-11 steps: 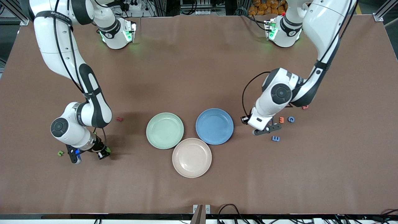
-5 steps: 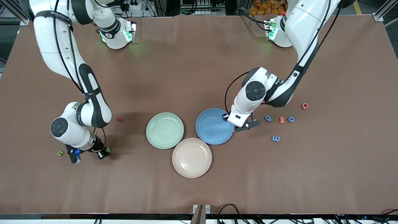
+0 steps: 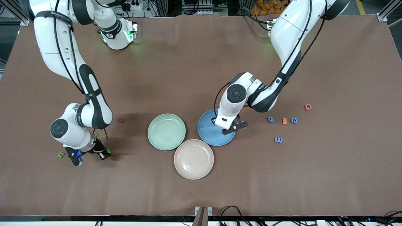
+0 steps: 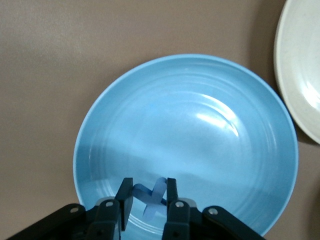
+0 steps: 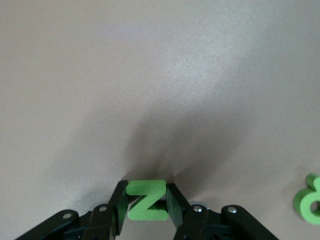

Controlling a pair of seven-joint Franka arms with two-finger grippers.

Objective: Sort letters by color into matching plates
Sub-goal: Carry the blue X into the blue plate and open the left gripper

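A: Holding confirmed on both sides. A blue letter is pinched in the left gripper, jaws narrow, over the blue plate. A green Z is clamped in the right gripper, low over the bare table at the right arm's end, well apart from the mint plate.

B: Loose letters?

A: Blue ones plus an orange and a red are seen toward the left arm's end. A green one and a red one lie near the right gripper. Another green letter is seen in the right wrist view.

B: Risks?

A: The blue letter is judged to be gripped over the middle of the plate; if released there, it should land well inside the raised rim. The cream plate touches both others, so a nudge to one could shift all three. The Z could be dropped short on the long carry if the grip is shallow.
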